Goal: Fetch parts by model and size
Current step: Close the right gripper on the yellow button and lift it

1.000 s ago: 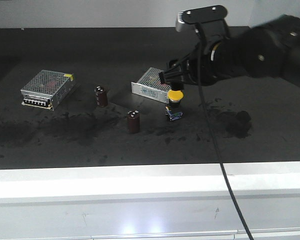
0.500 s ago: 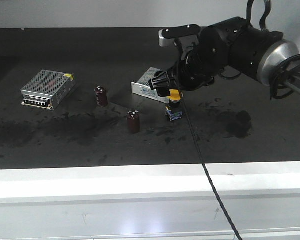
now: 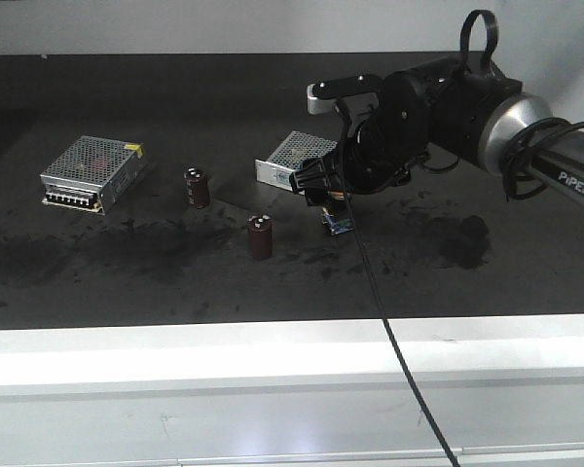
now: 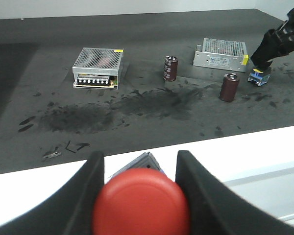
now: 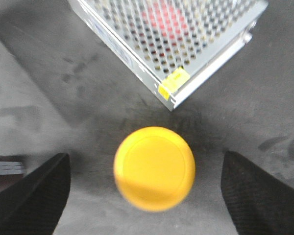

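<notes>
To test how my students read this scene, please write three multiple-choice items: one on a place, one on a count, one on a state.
1. Where does the yellow-capped switch stand?
A) on top of the left box
B) on the white ledge
C) beside a corner of the right power supply box

2. How many maroon capacitors are in view?
A) one
B) two
C) four

3. How is the right hand?
A) open around the yellow cap
B) shut on the cap
C) holding a capacitor

Key:
1 C: the right wrist view shows the box corner just by the cap.
2 B: the left wrist view shows both upright.
3 A: its fingers stand apart from the cap on both sides.
</notes>
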Robot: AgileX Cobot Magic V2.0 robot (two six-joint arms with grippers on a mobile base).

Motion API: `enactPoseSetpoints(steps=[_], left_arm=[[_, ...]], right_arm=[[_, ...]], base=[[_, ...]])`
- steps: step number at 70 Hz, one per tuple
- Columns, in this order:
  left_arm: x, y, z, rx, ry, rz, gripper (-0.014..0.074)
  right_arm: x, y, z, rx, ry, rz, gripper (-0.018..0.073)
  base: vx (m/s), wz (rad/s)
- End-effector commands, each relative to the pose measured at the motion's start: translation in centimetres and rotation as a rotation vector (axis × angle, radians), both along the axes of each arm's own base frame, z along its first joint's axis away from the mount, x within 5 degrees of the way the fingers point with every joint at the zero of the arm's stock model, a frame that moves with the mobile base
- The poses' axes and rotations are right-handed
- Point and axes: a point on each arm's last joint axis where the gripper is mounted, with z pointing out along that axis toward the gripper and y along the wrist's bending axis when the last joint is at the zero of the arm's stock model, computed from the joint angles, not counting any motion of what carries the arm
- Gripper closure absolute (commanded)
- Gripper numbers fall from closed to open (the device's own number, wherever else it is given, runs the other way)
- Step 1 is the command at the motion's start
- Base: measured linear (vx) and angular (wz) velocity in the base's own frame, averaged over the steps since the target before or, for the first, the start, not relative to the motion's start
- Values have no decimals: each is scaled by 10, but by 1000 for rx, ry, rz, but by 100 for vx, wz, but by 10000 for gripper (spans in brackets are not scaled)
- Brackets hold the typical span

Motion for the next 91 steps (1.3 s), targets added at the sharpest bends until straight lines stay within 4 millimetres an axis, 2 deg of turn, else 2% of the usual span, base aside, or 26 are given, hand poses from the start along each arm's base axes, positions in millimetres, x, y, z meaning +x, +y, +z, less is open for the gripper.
enactPoseSetpoints(steps=[1,10,16,21,32,41,47,55,59,91], left_arm=[[2,-1,14,-17,-90,-17,603],[2,-1,14,-17,-90,-17,603],[2,-1,14,-17,-90,-17,603],[2,-1,14,-17,-90,-17,603],[2,-1,14,-17,-90,-17,603],[2,-1,14,-17,-91,-17,603],[2,-1,14,-18,-91,-17,603],[2,-1,14,-18,-91,-17,603],[2,-1,14,-18,-91,-17,603],[2,-1,14,-18,-91,-16,603]], right_arm=[[1,-2,31,40,-115,5,-13],[3,-2,25,36,-105,4,48],[4,-1,26,45,-120,1,133],[4,-1,32,55,-135,-3,249],[-2,-4,49,74,-171,-4,572],[-13,-9,71,114,-217,-23,571],[-27,-15,86,135,-282,-19,570],[-51,-26,91,168,-362,-18,569],[-69,-34,96,189,-405,-21,569],[-208,-93,98,290,-634,0,569]], base=[[0,0],[0,0],[0,0],[0,0],[0,0],[0,0],[0,0],[0,0],[0,0],[0,0]])
